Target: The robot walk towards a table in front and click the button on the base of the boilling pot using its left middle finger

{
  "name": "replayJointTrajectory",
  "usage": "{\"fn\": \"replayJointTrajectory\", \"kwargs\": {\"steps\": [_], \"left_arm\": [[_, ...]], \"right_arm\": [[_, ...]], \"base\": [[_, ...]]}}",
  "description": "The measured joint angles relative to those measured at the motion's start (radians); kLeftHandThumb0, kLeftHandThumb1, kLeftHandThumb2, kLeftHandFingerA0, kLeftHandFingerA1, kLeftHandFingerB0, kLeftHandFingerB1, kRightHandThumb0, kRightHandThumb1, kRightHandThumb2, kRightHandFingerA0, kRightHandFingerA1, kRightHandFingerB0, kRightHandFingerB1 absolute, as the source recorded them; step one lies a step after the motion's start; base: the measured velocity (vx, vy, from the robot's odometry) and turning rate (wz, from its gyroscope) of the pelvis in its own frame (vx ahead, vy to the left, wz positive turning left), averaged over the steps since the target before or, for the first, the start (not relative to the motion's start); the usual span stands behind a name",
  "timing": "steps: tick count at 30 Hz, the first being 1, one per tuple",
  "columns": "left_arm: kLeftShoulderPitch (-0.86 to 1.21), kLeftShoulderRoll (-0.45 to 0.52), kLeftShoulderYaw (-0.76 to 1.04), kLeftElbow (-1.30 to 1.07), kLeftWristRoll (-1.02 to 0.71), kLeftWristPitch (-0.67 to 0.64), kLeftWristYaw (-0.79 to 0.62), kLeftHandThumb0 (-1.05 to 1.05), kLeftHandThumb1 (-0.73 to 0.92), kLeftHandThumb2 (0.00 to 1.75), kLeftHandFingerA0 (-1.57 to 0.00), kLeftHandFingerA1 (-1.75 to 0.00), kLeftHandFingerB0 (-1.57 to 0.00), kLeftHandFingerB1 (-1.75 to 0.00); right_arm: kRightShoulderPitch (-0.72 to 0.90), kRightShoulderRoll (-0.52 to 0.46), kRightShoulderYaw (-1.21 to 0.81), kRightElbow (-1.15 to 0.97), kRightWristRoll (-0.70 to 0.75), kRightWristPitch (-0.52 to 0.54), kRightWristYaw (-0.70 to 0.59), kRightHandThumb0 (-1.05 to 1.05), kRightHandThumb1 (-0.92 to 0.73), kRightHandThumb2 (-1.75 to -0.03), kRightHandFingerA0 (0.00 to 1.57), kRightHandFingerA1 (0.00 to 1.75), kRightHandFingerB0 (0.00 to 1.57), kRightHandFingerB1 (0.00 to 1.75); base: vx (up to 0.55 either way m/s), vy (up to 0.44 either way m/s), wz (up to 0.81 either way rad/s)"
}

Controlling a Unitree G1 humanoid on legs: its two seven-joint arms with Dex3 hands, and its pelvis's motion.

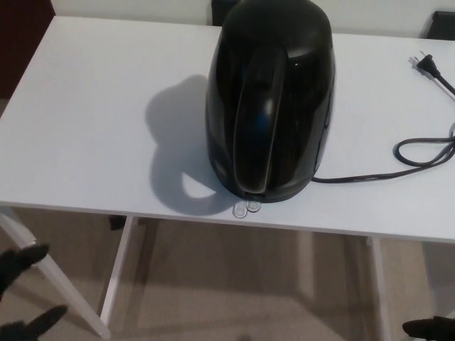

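While our left hand rises with fingers spread, holding nothing, the smooth black pot looks slippery. We should press only the little button at the pot's base. We cannot tell our right hand's fingers.

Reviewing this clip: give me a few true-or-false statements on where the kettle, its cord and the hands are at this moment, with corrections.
1. The black kettle stands upright on the white table. True.
2. The left hand is touching the kettle's switch. False: it is low at the picture's bottom left, below the table edge and apart from the kettle.
3. The plug lies loose on the table. True.
4. The cord runs off to the kettle's left. False: it runs to the right.
5. The left hand's fingers are spread apart. True.
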Motion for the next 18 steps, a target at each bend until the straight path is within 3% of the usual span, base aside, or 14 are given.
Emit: {"fn": "replayJointTrajectory", "kwargs": {"steps": [1,15,16,17,18], "left_arm": [[0.005,-0.001,-0.005,-0.041,0.003,-0.004,0.001,-0.57,0.36,0.69,-0.27,-0.45,-0.24,-0.40],[0.048,0.031,-0.198,-0.622,0.121,-0.045,-0.025,-0.67,0.38,0.74,-0.32,-0.43,-0.26,-0.40],[0.051,0.043,-0.217,-0.665,0.138,-0.053,-0.030,-0.67,0.38,0.74,-0.32,-0.43,-0.26,-0.40],[0.052,0.053,-0.233,-0.699,0.153,-0.061,-0.034,-0.64,0.46,0.56,-0.35,-0.35,-0.30,-0.31],[0.053,0.060,-0.245,-0.726,0.167,-0.068,-0.037,-0.64,0.47,0.56,-0.34,-0.35,-0.30,-0.31]], "right_arm": [[0.000,0.000,0.000,0.000,0.000,0.000,0.000,-0.45,-0.51,-0.80,0.65,0.59,0.45,0.52],[-0.010,0.001,0.000,0.000,-0.003,0.000,0.000,-0.43,-0.52,-0.79,0.69,0.60,0.48,0.52],[-0.011,0.001,0.000,0.000,-0.003,0.000,0.000,-0.43,-0.52,-0.79,0.69,0.60,0.48,0.52],[-0.011,0.001,0.000,0.000,-0.003,0.000,0.000,-0.42,-0.52,-0.78,0.68,0.60,0.48,0.52],[-0.012,0.001,0.000,0.000,-0.003,0.000,0.000,-0.42,-0.52,-0.78,0.68,0.60,0.48,0.52]], "base": [[0.00,0.000,0.00],[0.00,0.000,0.00],[0.00,0.000,0.00],[0.00,0.000,0.00],[0.00,0.000,0.00]]}}
